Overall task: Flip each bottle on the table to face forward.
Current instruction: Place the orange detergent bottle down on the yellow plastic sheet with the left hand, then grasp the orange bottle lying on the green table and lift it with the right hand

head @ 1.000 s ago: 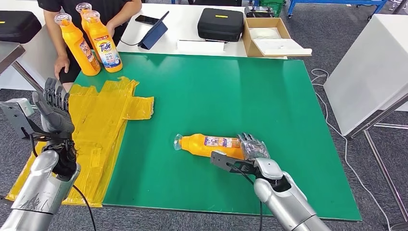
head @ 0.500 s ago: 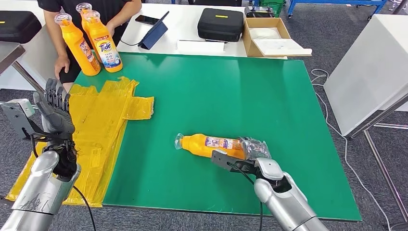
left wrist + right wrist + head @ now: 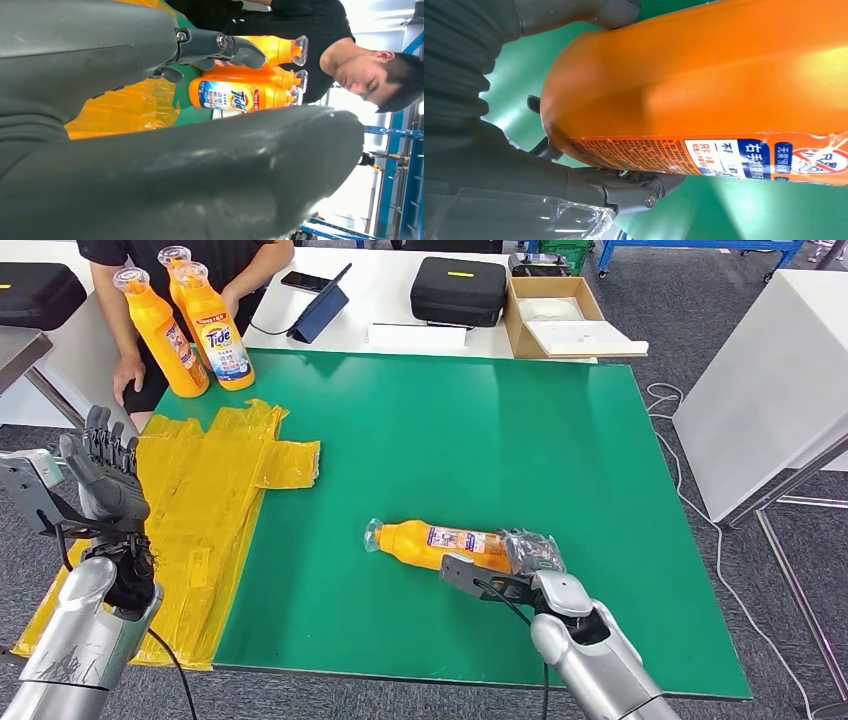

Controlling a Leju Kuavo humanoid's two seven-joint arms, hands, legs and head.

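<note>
The right hand (image 3: 530, 552) grips the base of an orange bottle (image 3: 440, 544) lying on its side on the green worktop (image 3: 480, 430), while the left hand (image 3: 100, 475) hangs raised with fingers spread, holding nothing.

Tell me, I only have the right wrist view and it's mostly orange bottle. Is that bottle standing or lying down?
Observer: The bottle is lying on its side on the green table, cap end toward the robot's left.
Operator: Which end does the right hand have?
Observer: The right hand grips the base end.
Operator: Is the left hand holding anything?
Observer: No, the left hand is raised over the yellow plastic sheet, holding nothing.
Operator: Any other bottles?
Observer: Three upright bottles stand at the table's far left corner, by a person.
</note>
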